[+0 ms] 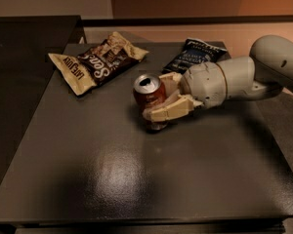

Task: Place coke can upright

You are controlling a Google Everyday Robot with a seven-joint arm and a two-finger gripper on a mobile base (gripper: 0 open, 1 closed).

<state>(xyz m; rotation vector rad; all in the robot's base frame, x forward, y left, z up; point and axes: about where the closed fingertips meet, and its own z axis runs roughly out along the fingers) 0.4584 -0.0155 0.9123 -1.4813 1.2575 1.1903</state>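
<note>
The coke can (147, 95) is a small red can with a silver top. It is held nearly upright just above the dark table (112, 169), near the middle, its opened top tilted slightly toward the camera. My gripper (162, 101) reaches in from the right and its cream fingers (168, 112) are shut around the can's right side and lower body. The can's base is still slightly above the tabletop.
A tan and brown snack bag (95, 60) lies flat at the back left. A dark blue snack bag (195, 55) lies at the back, behind my wrist. My arm (263, 72) spans the right side. The table's front edge is near the bottom.
</note>
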